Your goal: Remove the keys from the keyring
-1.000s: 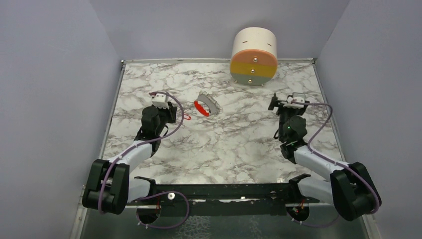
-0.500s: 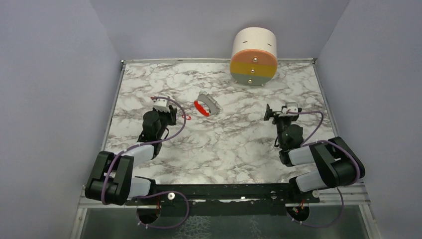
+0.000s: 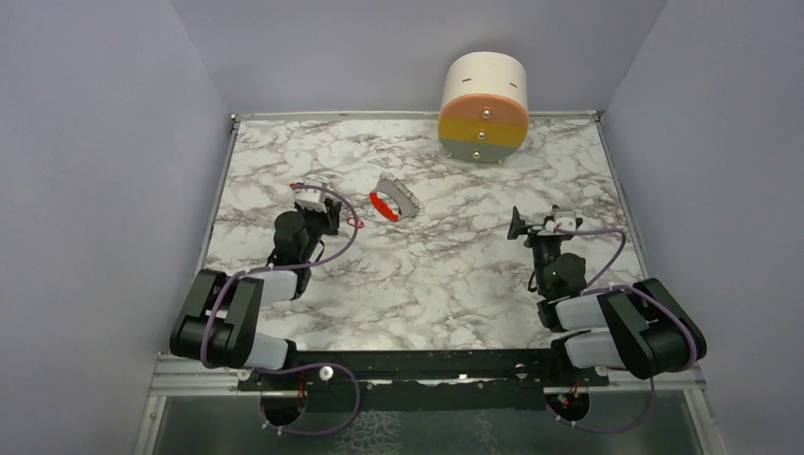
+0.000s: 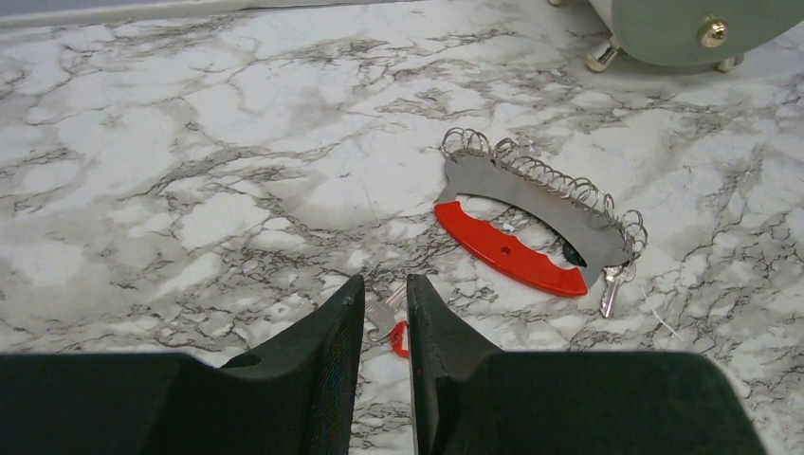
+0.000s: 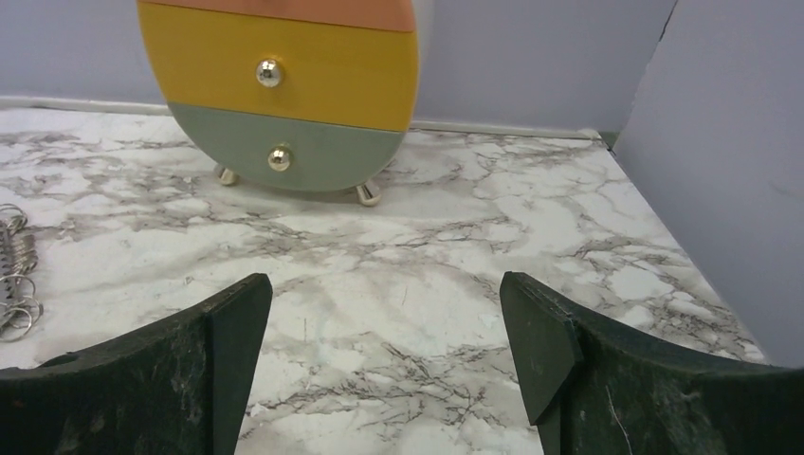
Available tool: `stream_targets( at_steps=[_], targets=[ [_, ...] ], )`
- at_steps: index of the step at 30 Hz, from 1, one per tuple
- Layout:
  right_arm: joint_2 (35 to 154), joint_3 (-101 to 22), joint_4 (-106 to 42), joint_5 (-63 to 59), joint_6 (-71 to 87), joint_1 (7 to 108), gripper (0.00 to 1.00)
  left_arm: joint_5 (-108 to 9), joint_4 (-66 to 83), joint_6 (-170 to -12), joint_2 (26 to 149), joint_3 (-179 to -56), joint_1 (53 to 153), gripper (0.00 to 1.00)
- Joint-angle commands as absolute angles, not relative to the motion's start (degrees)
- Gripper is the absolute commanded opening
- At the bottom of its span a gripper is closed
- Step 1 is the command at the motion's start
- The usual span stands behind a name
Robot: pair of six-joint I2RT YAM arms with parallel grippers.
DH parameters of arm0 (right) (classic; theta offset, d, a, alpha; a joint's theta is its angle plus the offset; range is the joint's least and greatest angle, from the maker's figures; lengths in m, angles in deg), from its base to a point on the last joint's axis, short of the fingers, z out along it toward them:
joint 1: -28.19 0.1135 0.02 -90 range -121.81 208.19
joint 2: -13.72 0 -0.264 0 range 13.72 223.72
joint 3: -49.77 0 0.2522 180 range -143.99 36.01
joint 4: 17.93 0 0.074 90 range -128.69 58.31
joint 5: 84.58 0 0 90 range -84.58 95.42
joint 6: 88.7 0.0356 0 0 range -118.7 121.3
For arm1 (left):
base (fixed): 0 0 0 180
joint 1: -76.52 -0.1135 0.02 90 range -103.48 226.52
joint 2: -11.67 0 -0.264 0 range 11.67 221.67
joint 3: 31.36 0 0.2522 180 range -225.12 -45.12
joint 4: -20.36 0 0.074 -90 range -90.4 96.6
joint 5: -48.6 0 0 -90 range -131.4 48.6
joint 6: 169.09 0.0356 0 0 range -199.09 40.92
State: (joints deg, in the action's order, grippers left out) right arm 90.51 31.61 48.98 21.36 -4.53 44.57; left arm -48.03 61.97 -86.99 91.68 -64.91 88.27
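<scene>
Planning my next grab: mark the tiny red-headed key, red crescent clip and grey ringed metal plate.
Tiny red-headed key (image 4: 399,338): left wrist view, red head.
Red crescent clip (image 4: 517,261): left wrist view, mid-curve.
Grey ringed metal plate (image 4: 531,196): left wrist view, flat middle.

My left jaws half hide the red-headed key from me; the right wrist view's edge cuts off the keyring.

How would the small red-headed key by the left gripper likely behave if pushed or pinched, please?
The red-headed key lies flat on the smooth marble table, so it would probably slide rather than roll. It looks thin and tiny beside the left gripper, so likely light, stiff and awkward to pinch.
</scene>
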Motion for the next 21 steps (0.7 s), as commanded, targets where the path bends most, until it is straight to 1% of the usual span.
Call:
stream_targets(
  at_steps=[1,4,5,6,7,8,9,11,13,16,21],
  targets=[
    [90.66,34.72,57.10,20.29,-4.88,44.19,0.92,-51.18,66.81,-85.86,92.96,-65.59,88.48,0.26],
    [89.88,34.78,52.90,21.46,-3.65,44.12,0.93,-51.85,68.47,-85.51,93.78,-65.60,88.49,0.26],
    [91.45,34.89,52.94,21.65,-3.63,44.10,0.93,-52.15,69.46,-85.30,94.19,-65.52,88.49,0.26],
    [94.78,35.68,57.02,21.98,-3.88,44.10,0.92,-52.53,70.39,-85.07,94.53,-65.31,88.48,0.26],
    [99.42,36.42,65.82,22.56,-3.52,44.14,0.93,-52.90,71.16,-84.97,94.74,-65.20,88.51,0.26],
    [103.73,36.28,69.66,23.55,-3.87,44.10,0.93,-53.06,71.41,-84.83,94.76,-65.08,88.48,0.26],
    [106.11,34.91,69.04,21.81,-4.50,44.10,0.93,-53.08,71.52,-84.85,94.53,-64.75,88.48,0.26],
    [107.19,32.62,64.37,18.33,-6.15,44.10,0.94,-52.45,72.51,-84.97,93.89,-63.89,88.49,0.26],
    [107.73,31.13,61.36,18.35,-5.32,44.10,0.95,-51.78,74.23,-85.06,93.76,-63.11,88.47,0.26],
    [110.23,30.09,63.62,18.54,-5.92,44.10,0.96,-51.92,76.15,-84.98,94.16,-62.53,88.52,0.26],
    [108.43,27.79,56.60,20.03,-4.32,43.83,0.97,-51.88,76.12,-85.06,93.89,-62.33,88.47,0.26]
  ],
)
